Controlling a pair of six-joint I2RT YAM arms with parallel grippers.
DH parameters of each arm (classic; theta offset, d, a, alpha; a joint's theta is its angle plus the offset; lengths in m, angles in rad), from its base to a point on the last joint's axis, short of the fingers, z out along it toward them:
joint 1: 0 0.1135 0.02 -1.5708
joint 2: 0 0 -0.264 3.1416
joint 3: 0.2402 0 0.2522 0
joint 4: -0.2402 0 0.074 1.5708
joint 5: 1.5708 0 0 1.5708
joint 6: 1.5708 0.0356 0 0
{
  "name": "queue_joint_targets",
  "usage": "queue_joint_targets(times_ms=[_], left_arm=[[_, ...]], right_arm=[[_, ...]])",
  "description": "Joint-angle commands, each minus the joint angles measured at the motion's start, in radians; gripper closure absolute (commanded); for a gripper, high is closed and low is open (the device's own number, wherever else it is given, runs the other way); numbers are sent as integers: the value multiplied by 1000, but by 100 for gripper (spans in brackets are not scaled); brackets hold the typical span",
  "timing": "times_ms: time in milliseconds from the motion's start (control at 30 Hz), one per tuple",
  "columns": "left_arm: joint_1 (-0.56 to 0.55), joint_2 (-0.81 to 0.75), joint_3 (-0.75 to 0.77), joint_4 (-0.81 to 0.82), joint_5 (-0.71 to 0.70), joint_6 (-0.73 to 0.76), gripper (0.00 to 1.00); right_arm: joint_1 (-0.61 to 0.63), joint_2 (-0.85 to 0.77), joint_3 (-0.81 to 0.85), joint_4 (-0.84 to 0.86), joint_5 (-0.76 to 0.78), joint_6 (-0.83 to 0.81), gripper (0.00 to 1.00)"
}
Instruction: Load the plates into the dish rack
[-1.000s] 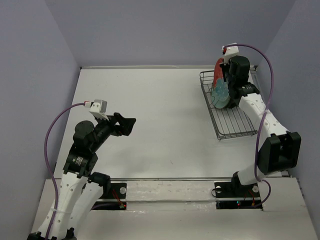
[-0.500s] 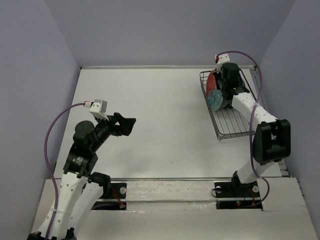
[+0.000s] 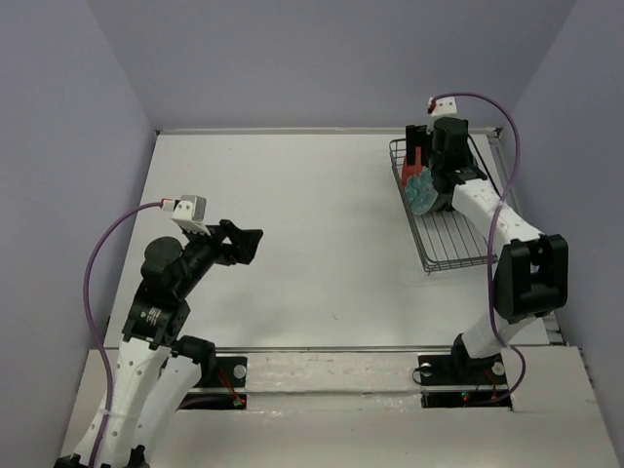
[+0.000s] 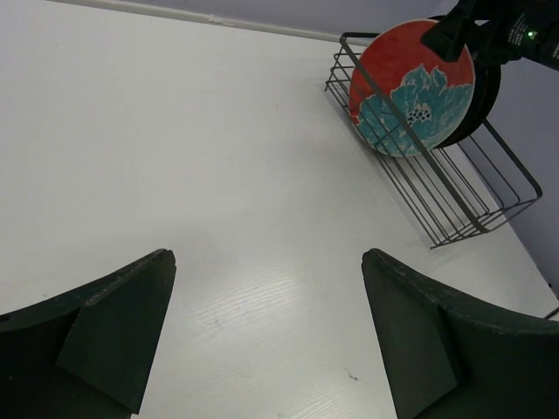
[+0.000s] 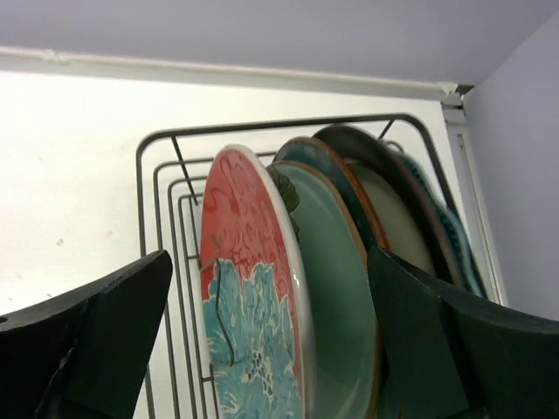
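Observation:
The dish rack (image 3: 456, 237) stands at the table's far right. Several plates stand on edge in it. In the right wrist view the red-and-blue floral plate (image 5: 249, 305) is at the front, then a pale mint plate (image 5: 330, 271), a dark teal plate (image 5: 336, 170) and a grey-brown plate (image 5: 389, 205). My right gripper (image 3: 427, 164) hangs open over them, and in its wrist view the right gripper (image 5: 269, 257) has one finger left of the floral plate and the other over the rear plates, touching no plate. My left gripper (image 3: 249, 243) is open and holds nothing over the left of the table. From its wrist view the left gripper (image 4: 268, 257) faces the floral plate (image 4: 410, 92) and the rack (image 4: 463, 205).
The rack's near half (image 3: 453, 249) holds no plates. Purple walls close in the table, and the right wall runs just past the rack. Bare white tabletop (image 3: 312, 224) lies between the two arms.
My right gripper has opened and let go of the floral plate, which now stands in the rack. The right wrist shifted a little toward the rack's far end. The left arm has not moved.

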Motion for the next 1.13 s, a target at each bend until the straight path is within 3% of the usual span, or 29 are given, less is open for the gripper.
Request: queue_joint_targets(times_ms=[0,167,300,400,500,800,1100], left_arm=[[11,-17,-4,28,-23,8,1],[14,-24,1,36,-32,10,1],[14,-52,7,68,-75,-7,1],[14,-89,45,82,-100,-21,1],[14,-102,120,109,-106,-17,1],[14,-63,360,192,-121,-18,1],[14,-87,378,192,-170,-40,1]], right_arm=[[-2,-134,108,-25,56,94,0],[29,-275,84,-87,-19,246,0],[43,-424,10,-119,-223,370,0],[43,-572,-106,-53,-542,496,0],[43,-723,-203,46,-678,599,0],[43,-1088,-252,45,-650,659,0],[43,-1142,-221,-33,-620,630,0]])
